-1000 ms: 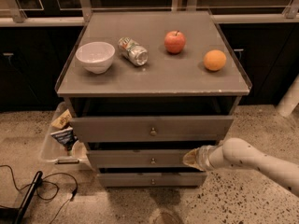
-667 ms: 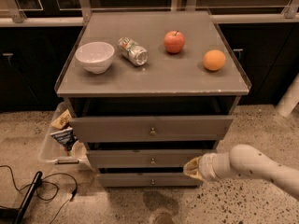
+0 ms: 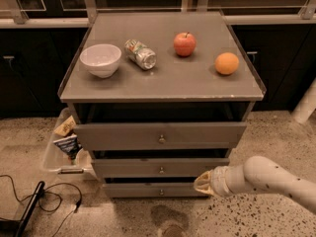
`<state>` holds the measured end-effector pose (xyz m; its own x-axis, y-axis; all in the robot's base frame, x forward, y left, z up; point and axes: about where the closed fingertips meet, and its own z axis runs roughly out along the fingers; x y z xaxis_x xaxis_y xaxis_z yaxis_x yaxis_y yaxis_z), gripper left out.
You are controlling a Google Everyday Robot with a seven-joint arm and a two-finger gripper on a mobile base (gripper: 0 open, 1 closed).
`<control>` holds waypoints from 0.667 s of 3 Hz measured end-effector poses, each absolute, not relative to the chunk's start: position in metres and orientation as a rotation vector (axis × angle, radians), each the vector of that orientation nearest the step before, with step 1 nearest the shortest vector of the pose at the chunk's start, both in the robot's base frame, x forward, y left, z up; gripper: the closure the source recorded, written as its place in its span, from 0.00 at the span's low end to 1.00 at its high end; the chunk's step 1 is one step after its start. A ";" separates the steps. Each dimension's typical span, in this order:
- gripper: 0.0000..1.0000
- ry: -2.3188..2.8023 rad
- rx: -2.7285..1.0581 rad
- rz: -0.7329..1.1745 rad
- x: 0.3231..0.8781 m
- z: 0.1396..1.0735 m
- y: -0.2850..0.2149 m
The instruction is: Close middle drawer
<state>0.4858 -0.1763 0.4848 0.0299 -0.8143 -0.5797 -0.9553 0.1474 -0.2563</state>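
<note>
Grey three-drawer cabinet seen from the front and above, with the robot's arm (image 3: 276, 177) reaching in low from the right.

The claw (image 3: 203, 181) sits at the lower right corner of the middle drawer (image 3: 128, 168), over the gap between that front and the bottom drawer (image 3: 133, 190). Whether it is open or closed cannot be told from here. It holds nothing that can be seen, and contact with the drawer front cannot be confirmed.

Compared with a second ago, the claw is higher. Then it was level with the right end of the middle drawer's front; now it lines up, in this view, with that front's bottom edge.

The middle drawer itself looks unmoved. It stands pulled out partway, with its brass knob (image 3: 161, 170) at centre and a dark gap above it. The top drawer (image 3: 123, 135) juts out further than the others.

On the tabletop (image 3: 163, 80), from left to right and all unchanged:
- a white bowl (image 3: 100, 59)
- a can (image 3: 140, 54) lying on its side
- a red apple (image 3: 184, 44)
- an orange (image 3: 226, 63)

A clear bin (image 3: 52, 158) holding snack packets stands on the floor to the left of the cabinet. A black cable (image 3: 54, 201) trails in front of it.
</note>
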 end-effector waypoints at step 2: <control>0.20 1.809 -1.693 0.292 0.486 0.485 -0.176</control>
